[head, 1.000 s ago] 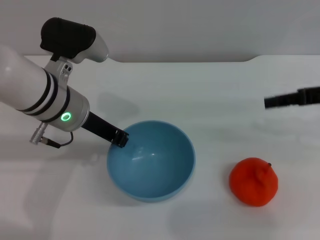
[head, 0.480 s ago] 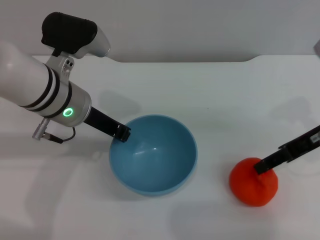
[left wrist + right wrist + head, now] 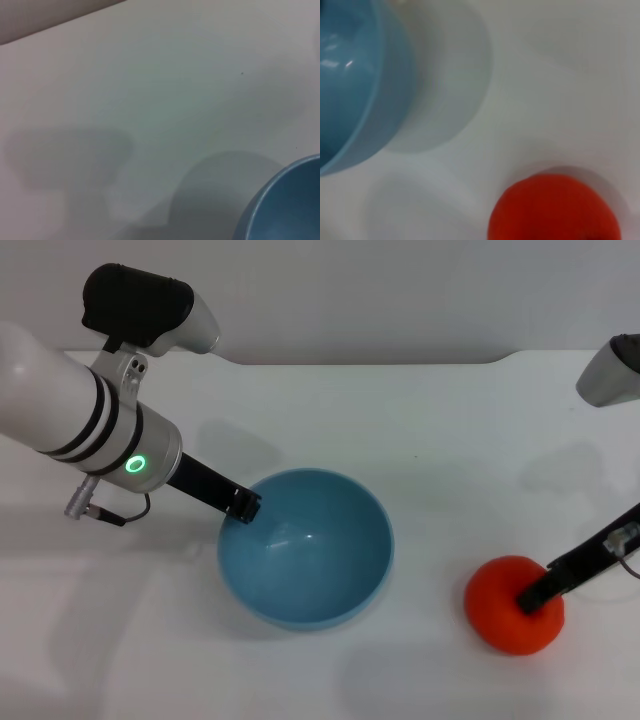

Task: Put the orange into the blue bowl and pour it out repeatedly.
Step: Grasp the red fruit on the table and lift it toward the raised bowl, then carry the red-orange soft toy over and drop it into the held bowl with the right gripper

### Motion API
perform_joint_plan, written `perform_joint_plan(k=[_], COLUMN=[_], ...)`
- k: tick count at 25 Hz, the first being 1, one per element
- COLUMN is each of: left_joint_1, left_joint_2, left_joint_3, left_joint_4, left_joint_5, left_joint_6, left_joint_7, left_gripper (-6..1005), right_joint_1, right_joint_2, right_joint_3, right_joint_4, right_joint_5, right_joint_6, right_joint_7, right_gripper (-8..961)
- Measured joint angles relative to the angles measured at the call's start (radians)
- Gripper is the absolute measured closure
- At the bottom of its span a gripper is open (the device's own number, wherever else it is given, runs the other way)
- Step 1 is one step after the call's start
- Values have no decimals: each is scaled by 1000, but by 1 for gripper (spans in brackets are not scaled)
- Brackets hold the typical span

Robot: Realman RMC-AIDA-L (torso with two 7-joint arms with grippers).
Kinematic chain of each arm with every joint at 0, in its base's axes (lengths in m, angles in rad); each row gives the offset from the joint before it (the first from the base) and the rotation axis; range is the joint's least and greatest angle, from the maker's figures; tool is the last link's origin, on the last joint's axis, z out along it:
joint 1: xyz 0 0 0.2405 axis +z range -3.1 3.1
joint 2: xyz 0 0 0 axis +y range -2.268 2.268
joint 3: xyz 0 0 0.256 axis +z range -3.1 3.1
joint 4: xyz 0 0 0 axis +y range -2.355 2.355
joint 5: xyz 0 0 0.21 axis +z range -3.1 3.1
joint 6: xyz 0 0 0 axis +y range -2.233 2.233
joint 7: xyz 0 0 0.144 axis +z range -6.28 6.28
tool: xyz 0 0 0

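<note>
The blue bowl (image 3: 320, 550) stands empty at the middle of the white table. My left gripper (image 3: 243, 506) grips its rim on the far-left side. The bowl's edge also shows in the left wrist view (image 3: 290, 205) and in the right wrist view (image 3: 345, 85). The orange (image 3: 500, 615) lies on the table to the right of the bowl, apart from it. My right gripper (image 3: 528, 600) reaches in from the right and rests on the orange's top. The orange also shows in the right wrist view (image 3: 550, 210).
The white table (image 3: 420, 420) ends at a back edge against a grey wall. A bare strip of table lies between the bowl and the orange. The bulky left arm (image 3: 80, 420) hangs over the table's left part.
My right gripper has swung in from the far right and come down onto the orange, which shifted slightly right. The left gripper and bowl moved slightly up and right, then held still.
</note>
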Motion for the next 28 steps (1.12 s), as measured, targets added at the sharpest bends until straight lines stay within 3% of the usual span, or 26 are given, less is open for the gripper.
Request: perform_joint_plan(k=[4,7,13,18,20,28], left_joint_1=[0,0,-4,-30,-37,-53], left_joint_2=[0,0,-2,-7,-8,-12], left_joint_3=[0,-2,-1,12,22,48], left_joint_4=[0,0,-6,-23,-27,-39], left_joint_5=[0,0,-1,-1,-1,-9], left_joint_6=[-6,-7,-6,18,21,7], left_joint_7=[7,12,9,3,1,-20], left_gripper=[1001,1001,1001,1000,1000,1000], right_joint_1=[-2,-6,-38,-48,-40,0], right_joint_2=[2,3,0,2,1,2], right_joint_3=[-1,-1,12,35,40,-31], right_joint_4=[19,23,-42,-191,-303,-436], right_joint_5=[5,12,108,159,254,417], right_joint_6=[60,84,47,-30,-94,-128], right_joint_7=[-3,-7,-65,-68,-68,-96], right_gripper=[451,631,753,776,786,816])
